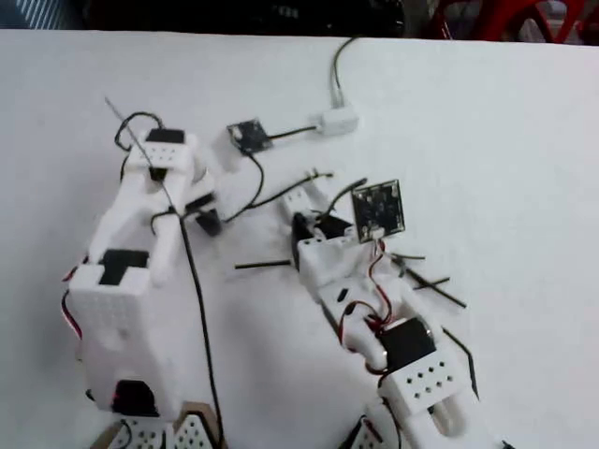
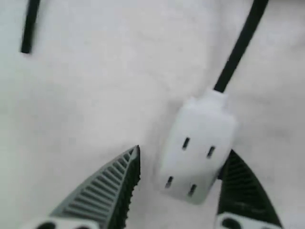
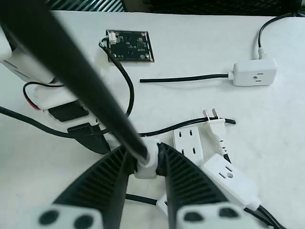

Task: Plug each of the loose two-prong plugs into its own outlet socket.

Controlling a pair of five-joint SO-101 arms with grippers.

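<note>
Right wrist view: right gripper (image 3: 144,151) clamping white plug (image 3: 145,167); black cord (image 3: 71,71) leaving plug, running back toward wrist, so long axis roughly in line with fingers; prongs hidden. Slotted outlet block (image 3: 189,140) lying just beside.

Left wrist view: left gripper (image 2: 183,153) fingers standing apart, straddling white outlet socket (image 2: 196,143), slots facing up, cord end pointing away from wrist.

Several outlet sockets (image 3: 252,74) (image 3: 189,140) (image 3: 228,175), one loose two-prong plug (image 3: 217,128), two circuit boards (image 1: 248,136) (image 1: 377,208)
</note>
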